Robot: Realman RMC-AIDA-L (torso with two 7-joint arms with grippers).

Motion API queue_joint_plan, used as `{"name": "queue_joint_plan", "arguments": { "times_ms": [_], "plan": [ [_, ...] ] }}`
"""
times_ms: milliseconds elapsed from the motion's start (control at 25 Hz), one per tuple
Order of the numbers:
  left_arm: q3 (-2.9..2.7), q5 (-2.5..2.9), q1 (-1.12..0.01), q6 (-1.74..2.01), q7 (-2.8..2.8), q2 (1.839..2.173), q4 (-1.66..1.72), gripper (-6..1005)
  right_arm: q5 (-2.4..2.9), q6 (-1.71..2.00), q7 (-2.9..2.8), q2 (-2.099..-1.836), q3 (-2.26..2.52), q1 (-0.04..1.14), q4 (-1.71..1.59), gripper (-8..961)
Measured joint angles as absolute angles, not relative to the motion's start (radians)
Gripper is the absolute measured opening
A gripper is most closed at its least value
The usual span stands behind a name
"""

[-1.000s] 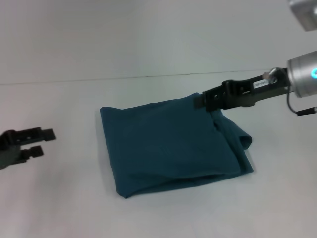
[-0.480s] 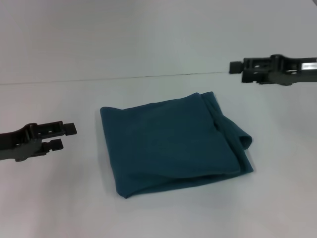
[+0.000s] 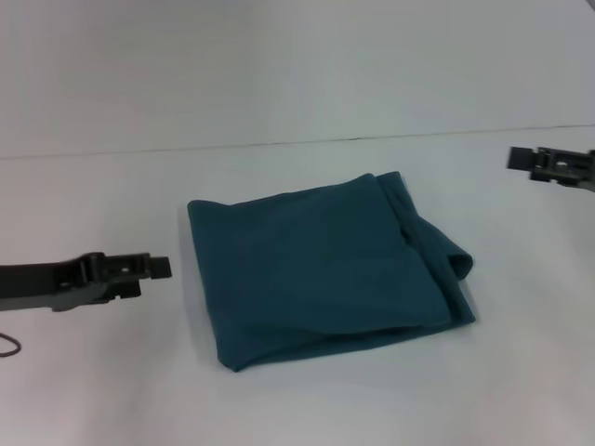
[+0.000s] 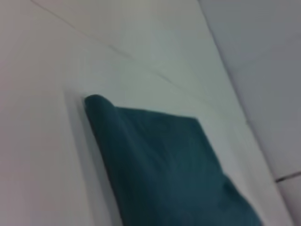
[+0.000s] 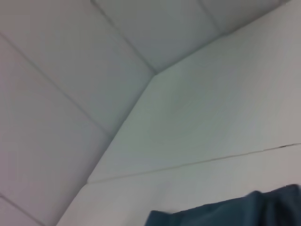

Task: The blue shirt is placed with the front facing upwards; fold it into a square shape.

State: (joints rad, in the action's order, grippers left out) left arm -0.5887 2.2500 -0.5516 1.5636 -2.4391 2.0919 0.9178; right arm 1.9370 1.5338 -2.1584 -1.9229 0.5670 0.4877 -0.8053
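Both grippers are off the cloth. On the left, the left gripper hangs low over the table, just beside the shirt's left edge but not touching it; its dark fingers point toward the shirt, and whether they are parted or closed cannot be told from this angle. On the right, the right gripper shows only at the edge of the head view, well apart from the shirt and holding nothing; the state of its fingers cannot be told either.

The blue shirt lies in the middle of the white table, folded into a rough square with no lettering showing. Its left and near edges are fairly straight. Along the right side the layers do not line up: a loose fold bulges out near the right corner, and a seam runs down from the far corner.

The left wrist view shows the shirt from close by, one folded corner rounded and slightly raised off the table. The right wrist view catches only a strip of the shirt against the table and the pale wall panels behind.
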Motion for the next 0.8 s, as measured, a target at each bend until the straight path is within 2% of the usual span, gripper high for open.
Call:
{"name": "queue_joint_plan", "arguments": {
  "times_ms": [320,800],
  "plan": [
    [-0.782,2.261,-0.58,1.39,-2.616,2.095,0.905,757,1.938,1.53,-2.091,-1.927,0.533,0.437,-0.804,946],
    [-0.886,2.355,-0.704,1.273,-2.745,2.099,0.792,776,1.936,1.525,-2.062,-1.93,0.529,0.439,-0.78,946]
  ]
}}
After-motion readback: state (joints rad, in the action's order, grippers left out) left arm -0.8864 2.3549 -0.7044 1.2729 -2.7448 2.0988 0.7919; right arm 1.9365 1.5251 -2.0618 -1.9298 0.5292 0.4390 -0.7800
